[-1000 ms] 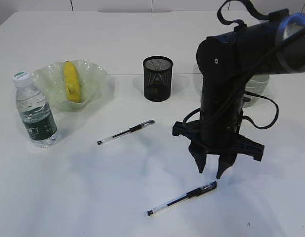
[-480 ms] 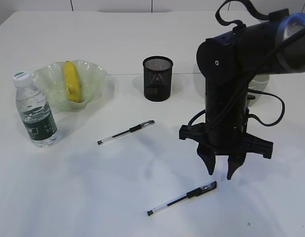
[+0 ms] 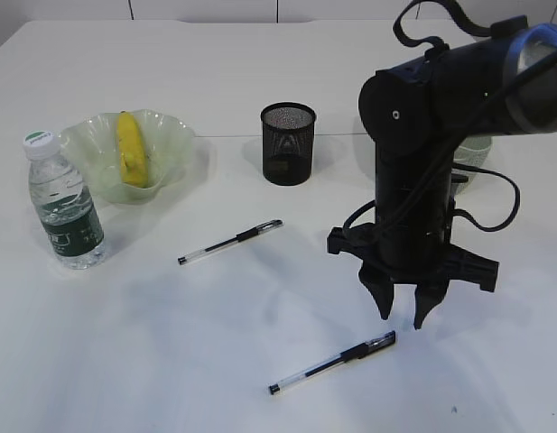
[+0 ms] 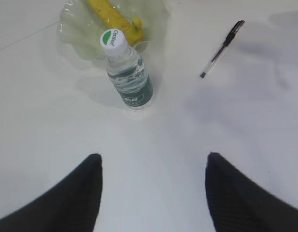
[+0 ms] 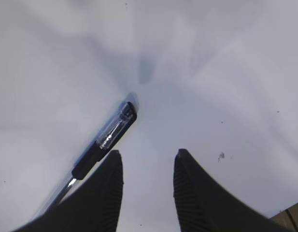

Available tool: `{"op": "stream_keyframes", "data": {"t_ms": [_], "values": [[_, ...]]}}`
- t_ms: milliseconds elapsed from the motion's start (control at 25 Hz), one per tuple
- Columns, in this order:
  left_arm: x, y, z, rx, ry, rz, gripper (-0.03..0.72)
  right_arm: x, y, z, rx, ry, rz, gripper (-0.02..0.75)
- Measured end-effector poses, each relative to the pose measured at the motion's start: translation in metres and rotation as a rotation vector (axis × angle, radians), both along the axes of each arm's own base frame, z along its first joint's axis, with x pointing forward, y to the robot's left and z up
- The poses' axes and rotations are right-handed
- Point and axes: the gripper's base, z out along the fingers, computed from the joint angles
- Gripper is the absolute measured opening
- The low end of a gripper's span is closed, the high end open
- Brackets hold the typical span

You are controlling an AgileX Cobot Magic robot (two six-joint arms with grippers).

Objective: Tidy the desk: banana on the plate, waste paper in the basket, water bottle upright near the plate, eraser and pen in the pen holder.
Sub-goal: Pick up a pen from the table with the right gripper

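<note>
Hovering just above the pen (image 3: 332, 362) near the tabletop's (image 3: 170, 361) front edge, the right gripper (image 3: 401, 317) has its jaws apart, nothing held yet.

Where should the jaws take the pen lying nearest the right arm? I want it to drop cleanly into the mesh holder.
Probably at the dark grip section of the near pen, from straight above, jaws closing across its thin barrel. It lies flat and slanted on the table, so the right gripper would likely need to turn crosswise to it.
</note>
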Motion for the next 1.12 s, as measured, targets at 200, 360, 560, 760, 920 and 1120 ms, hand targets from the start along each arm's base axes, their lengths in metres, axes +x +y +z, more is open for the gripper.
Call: {"op": "stream_keyframes", "data": {"t_ms": [200,360,560,760,920,1120], "values": [[0.000,0.000,0.000,-0.002,-0.003,0.001,0.475,-0.001,0.001,0.001,-0.002,-0.009,-0.135,0.267],[0.000,0.000,0.000,-0.002,-0.003,0.001,0.475,-0.001,0.001,0.001,-0.009,-0.017,-0.223,0.267],[0.000,0.000,0.000,-0.002,-0.003,0.001,0.475,0.005,0.003,0.000,0.015,-0.077,-0.264,0.267],[0.000,0.000,0.000,-0.002,-0.003,0.001,0.475,0.009,0.004,-0.002,0.032,-0.126,-0.258,0.267],[0.000,0.000,0.000,-0.003,-0.005,0.001,0.475,0.006,0.003,-0.012,0.022,-0.095,-0.264,0.267],[0.000,0.000,0.000,0.000,0.004,0.002,0.475,0.008,0.002,-0.013,0.007,-0.114,-0.249,0.267]]}}
